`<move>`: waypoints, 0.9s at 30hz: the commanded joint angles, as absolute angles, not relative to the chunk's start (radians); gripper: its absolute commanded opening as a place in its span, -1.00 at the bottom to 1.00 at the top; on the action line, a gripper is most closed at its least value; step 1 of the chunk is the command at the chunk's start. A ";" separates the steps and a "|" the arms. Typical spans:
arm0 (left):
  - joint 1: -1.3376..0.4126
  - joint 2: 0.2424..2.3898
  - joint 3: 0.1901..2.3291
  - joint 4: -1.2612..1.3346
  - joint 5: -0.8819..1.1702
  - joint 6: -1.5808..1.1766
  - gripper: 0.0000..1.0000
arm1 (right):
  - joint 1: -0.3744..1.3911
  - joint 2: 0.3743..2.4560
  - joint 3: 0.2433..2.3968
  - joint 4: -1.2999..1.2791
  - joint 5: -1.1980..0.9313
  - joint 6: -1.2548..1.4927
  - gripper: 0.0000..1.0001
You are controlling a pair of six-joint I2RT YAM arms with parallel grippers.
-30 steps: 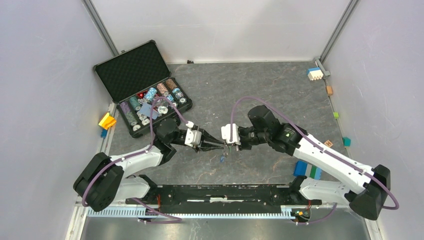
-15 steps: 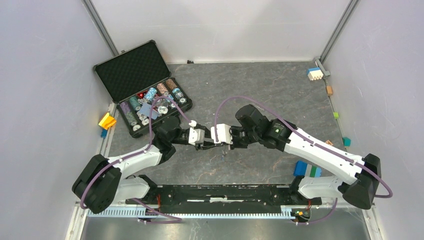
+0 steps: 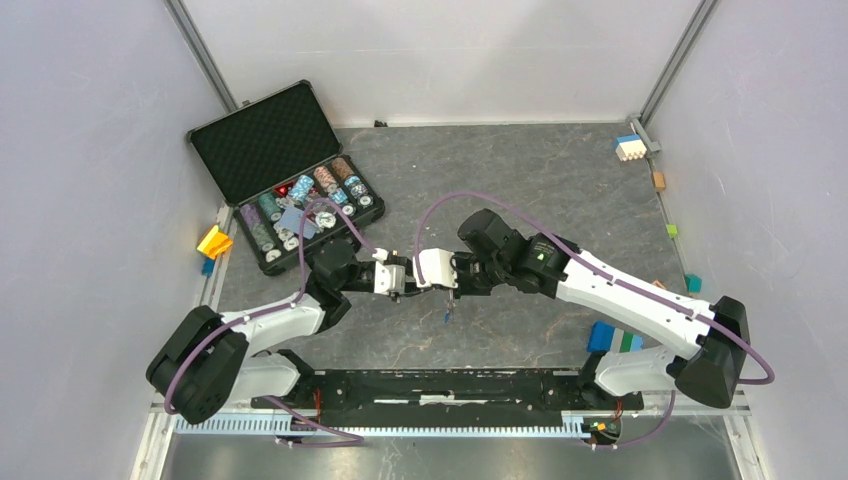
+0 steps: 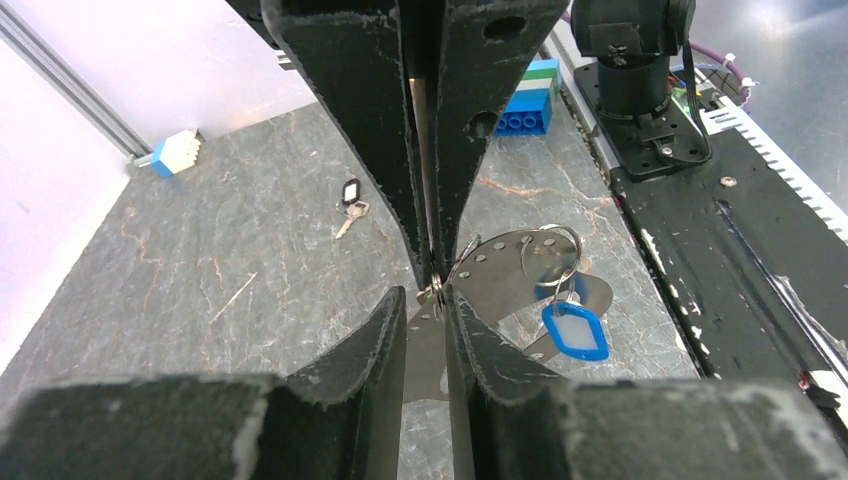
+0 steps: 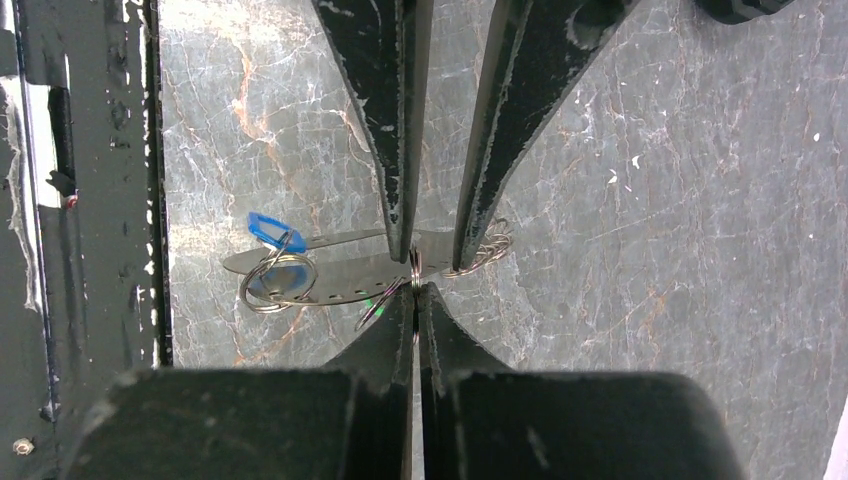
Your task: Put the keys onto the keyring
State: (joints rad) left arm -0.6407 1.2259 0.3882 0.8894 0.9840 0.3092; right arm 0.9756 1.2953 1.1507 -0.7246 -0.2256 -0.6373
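The two arms meet tip to tip over the middle of the grey table (image 4: 250,250). The right gripper (image 5: 415,290) is closed tight, with no gap between its fingers. A small metal ring (image 5: 415,266) sits just at its tips, but it is not clear if the ring is pinched there. The left gripper (image 4: 425,298) has its jaws only narrowly apart. A part of the keyring (image 4: 497,253) passes through this gap, and one cannot tell if the fingers press on it.

The keyring looks like a grey metal band with a row of small holes, and it reaches out sideways from the meeting point. A short chain-like stretch (image 5: 485,252) shows on the other side of the left fingers. The blue key (image 4: 575,332) hangs from a round ring on the keyring. The black key (image 4: 349,200) lies alone on the table, well apart from the grippers. An open case of poker chips (image 3: 262,140) stands at the far left.
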 commanded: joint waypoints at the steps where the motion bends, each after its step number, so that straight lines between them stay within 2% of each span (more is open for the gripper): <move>1: -0.637 1.229 0.385 0.965 0.960 0.314 -0.47 | 0.983 1.294 1.210 -0.712 -0.223 -0.637 -1.00; 12: -0.643 1.240 0.400 0.951 0.980 0.301 -0.39 | 0.984 1.296 1.217 -0.705 -0.241 -0.631 -1.00; 27: -0.643 1.248 0.408 0.969 0.979 0.266 -0.61 | 0.983 1.299 1.208 -0.698 -0.258 -0.630 -1.00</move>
State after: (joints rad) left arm -0.6411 1.2392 0.3878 0.9184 0.9749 0.3023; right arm 0.9779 1.3022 1.1694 -0.7273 -0.2314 -0.6338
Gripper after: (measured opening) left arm 0.212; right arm 0.010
